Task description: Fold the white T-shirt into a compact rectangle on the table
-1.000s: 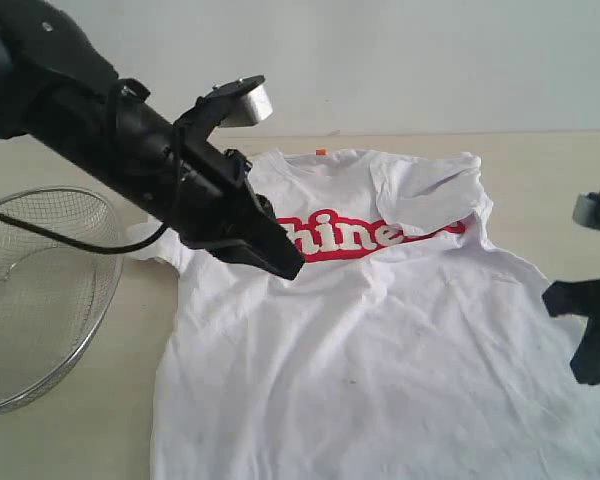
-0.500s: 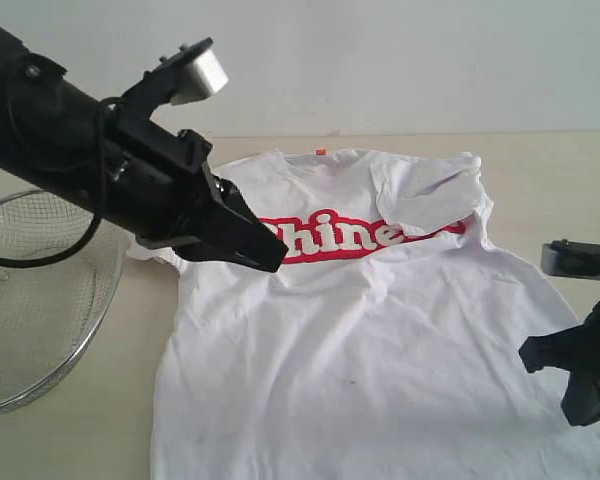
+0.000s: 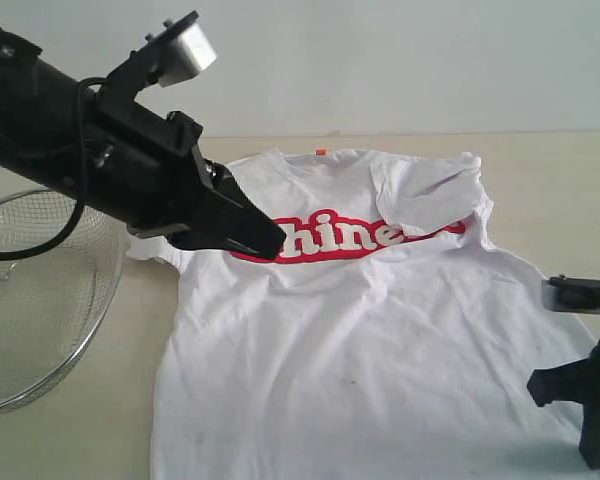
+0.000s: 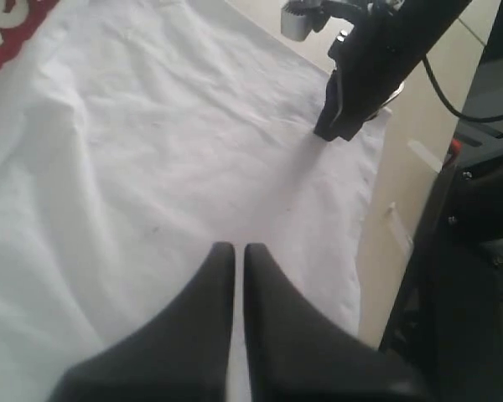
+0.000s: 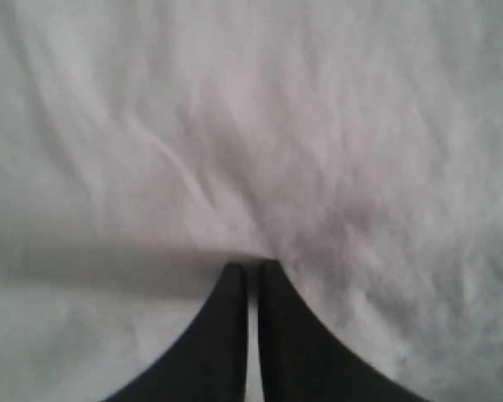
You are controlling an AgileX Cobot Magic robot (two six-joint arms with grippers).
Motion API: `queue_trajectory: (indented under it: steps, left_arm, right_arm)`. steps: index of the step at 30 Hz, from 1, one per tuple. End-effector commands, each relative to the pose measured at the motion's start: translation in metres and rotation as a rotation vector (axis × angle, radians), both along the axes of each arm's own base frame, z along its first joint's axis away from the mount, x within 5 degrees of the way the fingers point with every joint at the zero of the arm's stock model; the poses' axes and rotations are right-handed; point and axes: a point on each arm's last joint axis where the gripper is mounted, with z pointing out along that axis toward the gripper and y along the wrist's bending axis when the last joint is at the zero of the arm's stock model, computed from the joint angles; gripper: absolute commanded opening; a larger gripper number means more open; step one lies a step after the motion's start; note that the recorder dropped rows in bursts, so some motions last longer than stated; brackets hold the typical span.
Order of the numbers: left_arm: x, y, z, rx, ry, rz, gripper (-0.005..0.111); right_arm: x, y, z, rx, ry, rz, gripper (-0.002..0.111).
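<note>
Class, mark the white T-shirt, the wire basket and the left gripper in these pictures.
white T-shirt (image 3: 380,340): exterior view, plain cloth below the red band.
wire basket (image 3: 50,300): exterior view, its mesh wall.
left gripper (image 3: 273,243): exterior view, between its closed fingertips.

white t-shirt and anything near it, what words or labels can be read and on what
"hine": white letters on the red band across the white T-shirt chest; the left end effector hides the start, a folded sleeve the end.
The orange collar tag: too small to read.
No other text shows.
</note>
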Motion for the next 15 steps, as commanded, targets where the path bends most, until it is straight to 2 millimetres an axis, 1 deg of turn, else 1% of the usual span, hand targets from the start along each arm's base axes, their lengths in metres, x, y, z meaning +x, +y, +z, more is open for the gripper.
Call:
queue_trajectory:
  steps: [1,5,7,10,14,15]
  left_arm:
    - [-0.002,-0.001,0.002,-0.014,0.000,0.009,0.005]
    - [-0.003,-0.001,0.002,-0.013,0.003,0.006,0.005]
    - [-0.003,-0.001,0.002,-0.013,0.003,0.006,0.005]
    - [-0.003,-0.001,0.002,-0.013,0.005,0.004,0.005]
    - [-0.003,0.000,0.002,-0.006,0.001,0.001,0.005]
    - [-0.003,0.000,0.002,-0.006,0.001,0.001,0.005]
  right_arm:
    - [-0.008,-0.004,0.000,-0.045,0.080,0.018,0.000]
    - [-0.012,-0.007,0.001,-0.082,0.121,0.021,0.000]
    - [-0.011,-0.007,0.000,-0.085,0.104,0.020,0.000]
    - [0.000,-0.003,0.004,-0.052,-0.015,-0.019,0.000]
    - [0.013,0.001,0.013,0.010,-0.071,-0.029,0.000]
    - [0.020,0.000,0.015,0.005,-0.121,-0.037,0.000]
